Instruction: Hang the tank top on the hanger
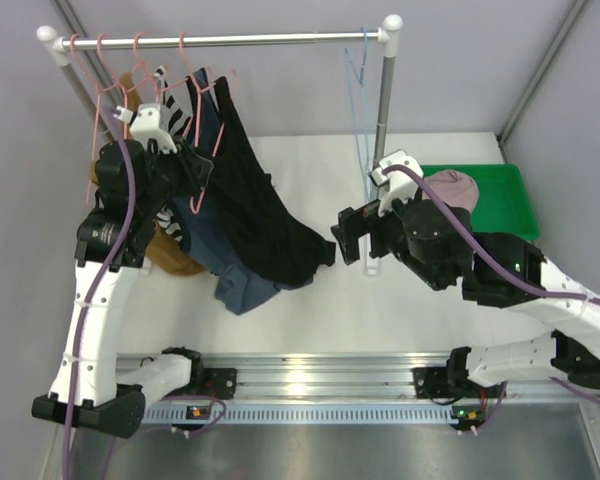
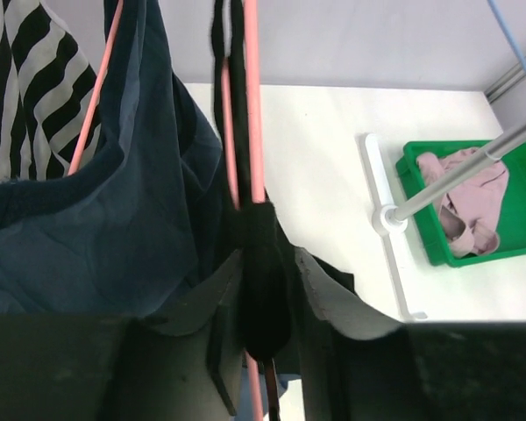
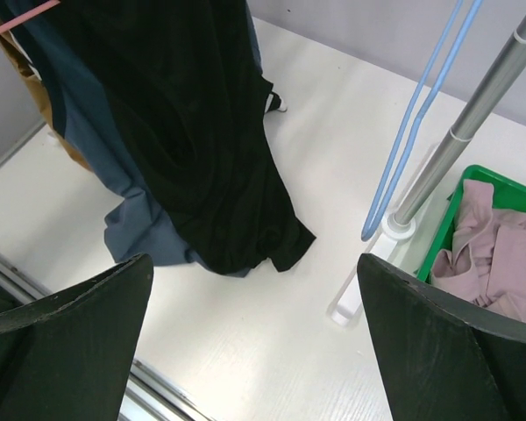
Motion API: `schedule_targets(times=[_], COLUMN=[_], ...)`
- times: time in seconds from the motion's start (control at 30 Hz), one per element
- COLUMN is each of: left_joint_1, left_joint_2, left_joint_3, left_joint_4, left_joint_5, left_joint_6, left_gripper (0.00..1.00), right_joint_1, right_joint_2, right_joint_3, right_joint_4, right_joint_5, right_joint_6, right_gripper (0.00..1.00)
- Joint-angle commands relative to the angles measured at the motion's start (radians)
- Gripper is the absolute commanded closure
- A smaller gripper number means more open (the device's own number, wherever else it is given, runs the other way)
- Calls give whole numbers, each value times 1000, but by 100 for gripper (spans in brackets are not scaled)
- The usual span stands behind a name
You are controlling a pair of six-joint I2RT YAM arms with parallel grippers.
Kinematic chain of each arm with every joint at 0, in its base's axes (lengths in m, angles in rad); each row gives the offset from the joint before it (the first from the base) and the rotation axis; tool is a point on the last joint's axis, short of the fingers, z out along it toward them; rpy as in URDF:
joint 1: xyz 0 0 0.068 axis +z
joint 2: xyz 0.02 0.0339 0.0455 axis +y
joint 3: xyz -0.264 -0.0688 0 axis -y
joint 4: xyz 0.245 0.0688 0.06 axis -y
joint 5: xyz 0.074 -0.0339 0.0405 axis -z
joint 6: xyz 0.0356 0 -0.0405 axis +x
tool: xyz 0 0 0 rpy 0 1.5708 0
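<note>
The black tank top [image 1: 265,225] hangs from a salmon-pink hanger [image 1: 218,125] at the left of the rail, and its lower part trails onto the table. My left gripper [image 1: 200,172] is raised beside it. In the left wrist view this gripper [image 2: 265,267] is shut on a bunched black strap [image 2: 265,307] of the tank top lying against the hanger wire [image 2: 252,132]. My right gripper [image 1: 338,245] is open and empty just right of the hem. In the right wrist view it [image 3: 254,294] hovers above the table, with the tank top [image 3: 193,132] ahead to the left.
A slate-blue top [image 1: 225,270], a striped top [image 2: 22,79] and a mustard garment [image 1: 170,252] hang by the tank top. Pink hangers [image 1: 105,90] hang at the rail's left. A light-blue hanger [image 1: 360,100] hangs by the right post [image 1: 383,110]. A green tray [image 1: 505,205] holds a mauve garment [image 1: 452,188].
</note>
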Motion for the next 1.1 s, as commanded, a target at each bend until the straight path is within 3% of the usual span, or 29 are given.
schedule_targets(times=[0.0, 0.2, 0.43, 0.6, 0.87, 1.07], left_joint_1=[5, 5, 5, 4, -25, -224], left_joint_2=[-37, -55, -77, -32, -20, -96], left_joint_3=[12, 71, 176, 255, 100, -102], left_joint_4=[24, -9, 0, 36, 170, 172], left_joint_5=[-11, -24, 15, 161, 368, 217], left_joint_6=[1, 25, 25, -28, -179, -150], left_gripper=[67, 52, 47, 46, 45, 46], right_joint_1=[-3, -3, -3, -3, -2, -3], right_joint_2=[-26, -30, -62, -99, -240, -429], right_joint_3=[3, 7, -5, -20, -160, -342], right_joint_4=[30, 32, 48, 56, 79, 61], right_joint_5=[-3, 11, 55, 104, 144, 184], right_joint_6=[12, 17, 34, 43, 110, 213], right_gripper=[0, 0, 0, 0, 0, 0])
